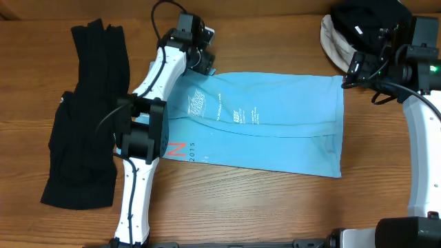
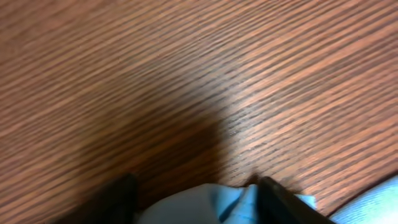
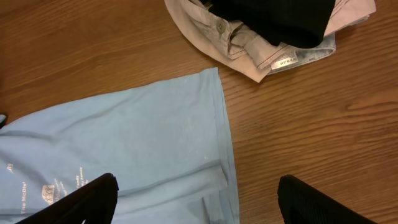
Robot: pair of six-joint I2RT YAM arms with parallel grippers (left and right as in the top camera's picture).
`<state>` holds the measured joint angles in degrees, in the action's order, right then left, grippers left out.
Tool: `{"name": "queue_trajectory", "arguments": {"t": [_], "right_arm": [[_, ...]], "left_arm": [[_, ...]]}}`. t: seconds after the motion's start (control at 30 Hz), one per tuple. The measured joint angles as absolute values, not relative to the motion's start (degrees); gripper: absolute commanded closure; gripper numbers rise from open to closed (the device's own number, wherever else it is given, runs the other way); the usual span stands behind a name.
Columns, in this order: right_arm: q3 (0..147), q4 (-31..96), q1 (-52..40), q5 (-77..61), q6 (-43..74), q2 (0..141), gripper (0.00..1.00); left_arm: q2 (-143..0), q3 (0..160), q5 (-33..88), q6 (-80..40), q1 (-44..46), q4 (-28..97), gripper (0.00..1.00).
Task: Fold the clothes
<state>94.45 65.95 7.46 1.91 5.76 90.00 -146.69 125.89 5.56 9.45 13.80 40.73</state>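
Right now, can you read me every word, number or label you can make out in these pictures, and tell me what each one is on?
"2015": small grey digits on the light blue T-shirt, beside a large red-orange "N".
"The McD...": partial white lettering at the shirt's edge, right wrist view; the rest is cut off.
White lettering blocks mid-shirt: too small to read.
Small white tag on the pale garment beyond the shirt: printed, but blurred.
Black clothes: no text visible.

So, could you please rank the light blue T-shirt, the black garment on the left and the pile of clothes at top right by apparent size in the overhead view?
1. Light blue T-shirt
2. Black garment
3. Pile of clothes, partly cropped and hidden by the right arm, so unsure
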Motion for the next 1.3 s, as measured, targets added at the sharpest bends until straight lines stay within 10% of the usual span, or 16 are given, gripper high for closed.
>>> {"name": "queue_trajectory", "arguments": {"t": [0.3,1.3], "right_arm": [[94.5,65.5,7.5,1.9,5.7,90.0,0.18],[94.5,65.3,7.5,1.5,5.8,90.0,0.2]], "left_arm": [[-146.7,125.9,5.5,9.6,13.8,40.4,0.96],[-147.2,160.0,-6.7,-5.7,13.9,93.0,0.96]]}}
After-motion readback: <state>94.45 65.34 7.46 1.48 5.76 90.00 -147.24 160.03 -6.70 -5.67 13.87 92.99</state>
